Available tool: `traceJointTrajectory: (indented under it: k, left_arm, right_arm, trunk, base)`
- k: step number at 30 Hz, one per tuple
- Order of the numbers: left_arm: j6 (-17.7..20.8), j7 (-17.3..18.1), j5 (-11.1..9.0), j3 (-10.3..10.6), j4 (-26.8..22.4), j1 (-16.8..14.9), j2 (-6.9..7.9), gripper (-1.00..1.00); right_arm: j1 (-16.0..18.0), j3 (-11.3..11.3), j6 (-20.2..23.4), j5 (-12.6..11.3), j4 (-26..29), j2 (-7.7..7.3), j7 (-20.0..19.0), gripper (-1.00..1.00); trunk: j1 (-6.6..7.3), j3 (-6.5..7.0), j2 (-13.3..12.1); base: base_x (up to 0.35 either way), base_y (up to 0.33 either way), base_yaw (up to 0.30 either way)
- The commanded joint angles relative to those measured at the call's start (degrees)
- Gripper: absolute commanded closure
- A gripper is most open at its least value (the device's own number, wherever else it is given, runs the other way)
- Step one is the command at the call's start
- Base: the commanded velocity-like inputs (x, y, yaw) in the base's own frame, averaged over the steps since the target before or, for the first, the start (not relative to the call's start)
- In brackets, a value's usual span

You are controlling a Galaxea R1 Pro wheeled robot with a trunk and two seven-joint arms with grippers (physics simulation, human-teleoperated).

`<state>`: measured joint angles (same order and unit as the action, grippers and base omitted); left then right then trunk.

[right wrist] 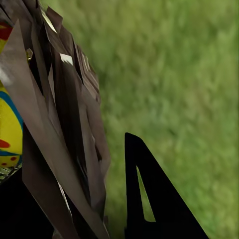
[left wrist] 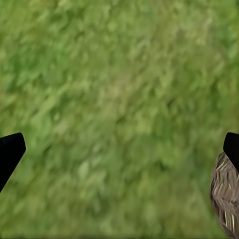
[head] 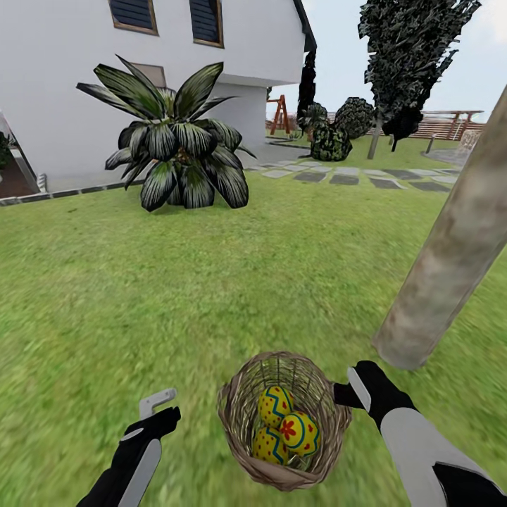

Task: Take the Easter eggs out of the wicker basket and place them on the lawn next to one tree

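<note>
Wicker basket (head: 284, 421) is held up off the lawn (head: 176, 282), holding all three Easter eggs (head: 287, 428) bunched together inside it. Left gripper (head: 159, 407) hovers just beside the basket over bare grass, its fingers (left wrist: 10, 152) spread wide and released. Right gripper (head: 352, 389) is at the basket's opposite rim; its fingers (right wrist: 149, 199) straddle the woven wall, one inside, one outside, though whether they are clamped on the wicker I cannot tell. Close behind the basket rises the tree (head: 458, 246), trunk bare. Farther beyond stand a palm bush (head: 176, 151), stepping stones (head: 352, 176) and a white house (head: 141, 77)
</note>
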<state>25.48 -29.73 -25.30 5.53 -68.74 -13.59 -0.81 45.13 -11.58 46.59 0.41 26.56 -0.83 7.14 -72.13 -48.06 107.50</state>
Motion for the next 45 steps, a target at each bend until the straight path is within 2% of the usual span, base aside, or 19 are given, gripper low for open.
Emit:
traceJointTrajectory:
  k: [1, 45]
  left_arm:
    - [0.1, -0.5, -0.5, 0.1, -0.1, 0.0, 0.02, -1.00]
    - [0.1, -0.5, -0.5, 0.1, -0.1, 0.0, 0.02, -1.00]
  right_arm:
    - [0.0, -0.3, 0.2, -0.6, 0.1, 0.04, 0.1, 1.00]
    - [0.0, -0.2, 0.2, -0.6, 0.1, 0.13, 0.1, 1.00]
  trunk:
    - [-0.22, -0.23, 0.4]
    - [-9.88, -8.13, 18.1]
  base:
    - [0.000, 0.000, 0.000]
    - [0.000, 0.000, 0.000]
